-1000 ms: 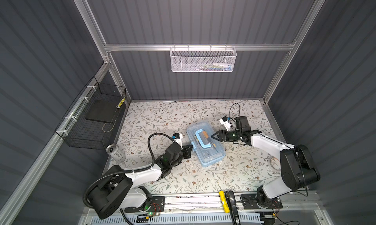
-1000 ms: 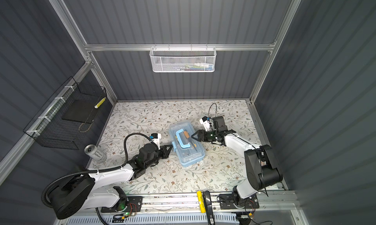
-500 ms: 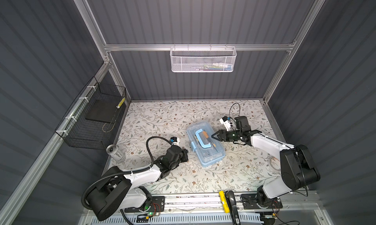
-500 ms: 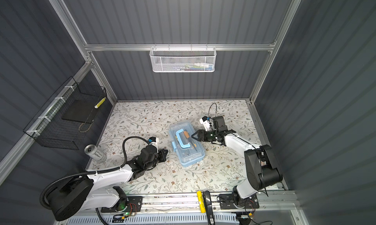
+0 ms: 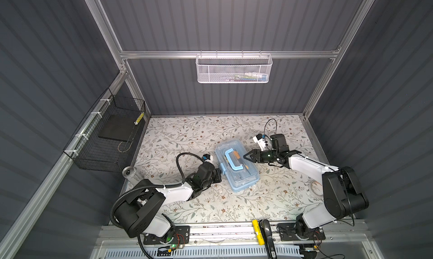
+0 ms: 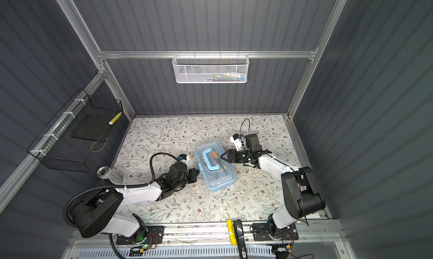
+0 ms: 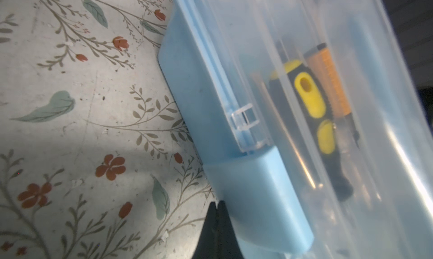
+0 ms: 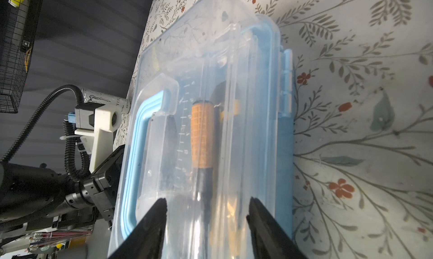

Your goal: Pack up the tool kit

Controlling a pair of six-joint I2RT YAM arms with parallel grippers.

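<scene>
The tool kit [image 5: 236, 167] [image 6: 214, 168], a light-blue box with its clear lid down and a blue handle [image 8: 136, 157] on top, lies mid-table. Through the lid I see an orange-handled screwdriver [image 8: 202, 133] and a black-and-yellow tool handle [image 7: 309, 98]. My left gripper [image 7: 217, 202] [image 5: 219, 172] is shut and empty, its tips against the blue latch [image 7: 253, 194] on the box's left side. My right gripper [image 8: 207, 200] [image 5: 246, 156] is open, its fingers spread over the lid's right part; whether they touch it I cannot tell.
A white mesh basket [image 5: 234, 69] hangs on the back wall and a black wire basket [image 5: 110, 138] on the left wall. A can [image 6: 105, 172] stands at the table's left edge. A clear ring [image 5: 315, 187] lies by the right arm's base.
My left gripper drew back a little from the box's left side, then came up against it again, still shut. The right gripper has held still.
</scene>
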